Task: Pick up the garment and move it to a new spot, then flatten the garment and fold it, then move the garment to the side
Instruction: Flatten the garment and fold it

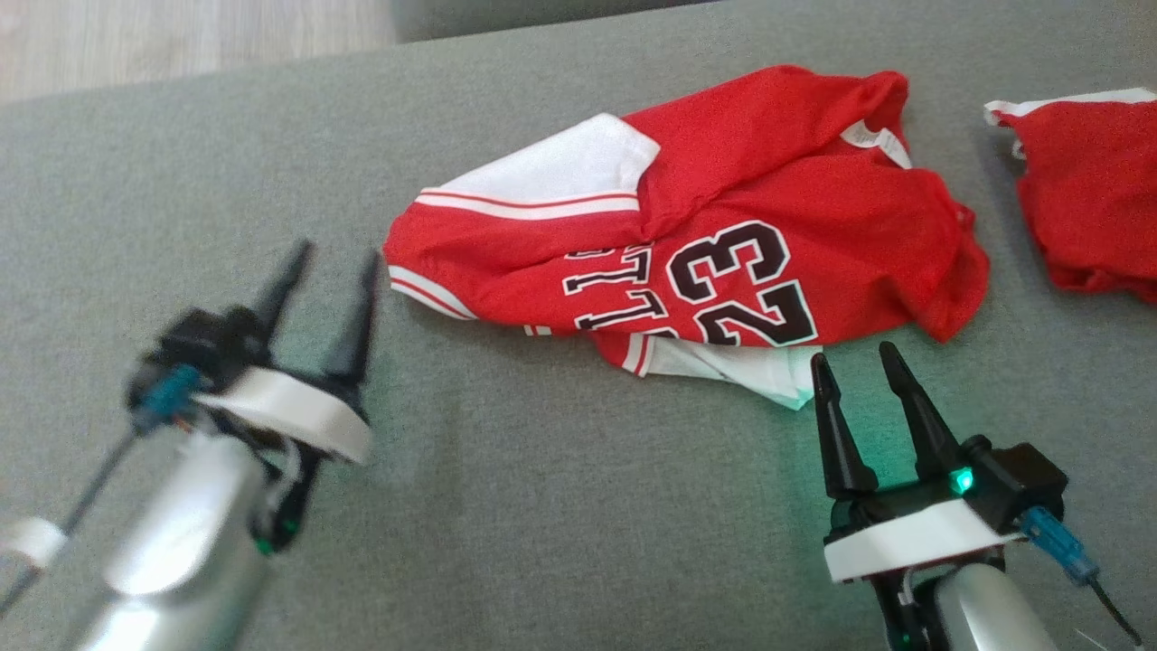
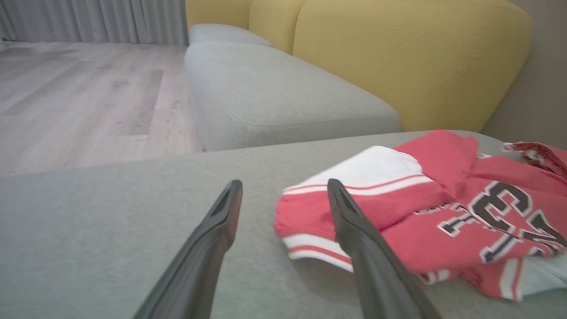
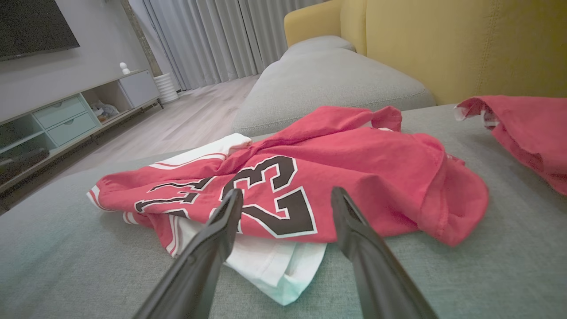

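Now, garment point(image 1: 723, 226): crumpled on grey cushion point(image 1: 542, 506).
Left gripper point(image 1: 337, 251): spread, just beside garment.
Right gripper point(image 1: 853, 354): spread, near white edge.

Wide grey fabric cushion point(image 1: 542, 524), flat and even. A red jersey point(image 1: 768, 208) lies crumpled near the middle, black number 23 facing up, white panels showing, and a white layer sticking out under its near edge. A second red garment point(image 1: 1094, 199) lies bunched to the right, apart from it.

Red-and-white jersey point(image 1: 723, 244) lies crumpled on grey cushion point(image 1: 542, 506).
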`<state>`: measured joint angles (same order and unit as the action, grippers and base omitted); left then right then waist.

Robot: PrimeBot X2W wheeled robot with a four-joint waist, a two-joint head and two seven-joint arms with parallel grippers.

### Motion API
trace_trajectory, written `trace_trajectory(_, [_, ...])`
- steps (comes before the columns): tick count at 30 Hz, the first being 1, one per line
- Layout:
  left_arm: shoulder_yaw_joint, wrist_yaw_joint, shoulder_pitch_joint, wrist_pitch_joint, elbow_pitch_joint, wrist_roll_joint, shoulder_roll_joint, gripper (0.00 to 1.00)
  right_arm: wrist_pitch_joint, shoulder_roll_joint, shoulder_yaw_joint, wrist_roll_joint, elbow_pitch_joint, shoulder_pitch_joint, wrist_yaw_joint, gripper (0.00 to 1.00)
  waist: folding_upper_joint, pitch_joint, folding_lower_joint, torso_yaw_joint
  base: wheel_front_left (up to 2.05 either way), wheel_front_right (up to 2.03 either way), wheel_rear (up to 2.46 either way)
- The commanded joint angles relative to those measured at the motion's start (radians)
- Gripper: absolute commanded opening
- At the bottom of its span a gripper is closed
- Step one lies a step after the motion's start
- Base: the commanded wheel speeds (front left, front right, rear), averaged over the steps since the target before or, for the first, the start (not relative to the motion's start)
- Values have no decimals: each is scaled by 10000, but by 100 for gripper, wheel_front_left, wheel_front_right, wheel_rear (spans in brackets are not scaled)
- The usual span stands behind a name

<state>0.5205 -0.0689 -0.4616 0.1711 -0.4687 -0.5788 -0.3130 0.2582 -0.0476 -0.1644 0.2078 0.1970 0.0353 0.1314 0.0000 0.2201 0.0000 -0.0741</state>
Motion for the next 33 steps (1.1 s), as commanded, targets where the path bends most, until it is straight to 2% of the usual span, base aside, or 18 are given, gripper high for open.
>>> trace_trajectory(1, [-511, 55, -644, 38, 385, 9, -477, 100, 36, -26, -222, -60, -281, 279, -7, 100, 0, 105, 0, 65, 0, 0, 0])
trace_trajectory(2, [-570, -1, -821, -70, 582, -1, -670, 100, 36, -26, -222, -73, -287, 305, -7, 100, 0, 170, 0, 78, 0, 0, 0])
trace_trajectory(3, [-580, -161, -1326, -408, 1002, 78, -1133, 100, 36, -26, -255, -85, -286, 385, -7, 100, 0, 329, 0, 59, 0, 0, 0])
trace_trajectory(5, [-427, -355, -1961, -899, 1405, 157, -1559, 100, 36, -26, -344, -86, -278, 489, -7, 100, 0, 518, 0, -11, 0, 0, 0])
trace_trajectory(10, [482, -599, -3832, -2419, 1886, -145, -2128, 100, 36, -28, -590, -74, -282, 863, -7, 100, 0, 1178, 0, -361, 0, 0, 0])
trace_trajectory(18, [3130, -614, -6045, -4611, 1205, -2061, -2846, 100, 36, -28, -865, -31, -346, 1509, -7, 100, 0, 2270, 0, -1339, 0, 0, 0])
trace_trajectory(24, [4549, -616, -6241, -5830, 311, -3255, -3484, 100, 36, -27, -893, 174, -430, 1588, -7, 100, 0, 2664, 0, -1894, 0, 0, 0])
trace_trajectory(27, [5038, -616, -6149, -6441, 432, -4142, -3753, 100, 36, -27, -853, 256, -457, 1543, -7, 100, 0, 2728, 0, -1970, 0, 0, 0])
trace_trajectory(28, [5177, -616, -6203, -6476, 578, -4286, -3873, 54, 36, -27, -845, 269, -466, 1536, -7, 100, 0, 2742, 0, -1973, 0, 0, 0])
trace_trajectory(29, [5325, -616, -6294, -6375, 753, -4304, -3999, 42, 36, -27, -836, 286, -467, 1538, -7, 100, 0, 2746, 0, -1967, 0, 0, 0])
trace_trajectory(30, [5468, -616, -6412, -6177, 900, -4233, -4131, 0, 36, -27, -827, 304, -465, 1544, -7, 100, 0, 2735, 0, -1950, 0, 0, 0])
trace_trajectory(33, [5895, -616, -6873, -5212, 1198, -3771, -4403, 0, 36, -27, -843, 340, -465, 1584, -7, 100, 0, 2629, 0, -1832, 0, 0, 0])
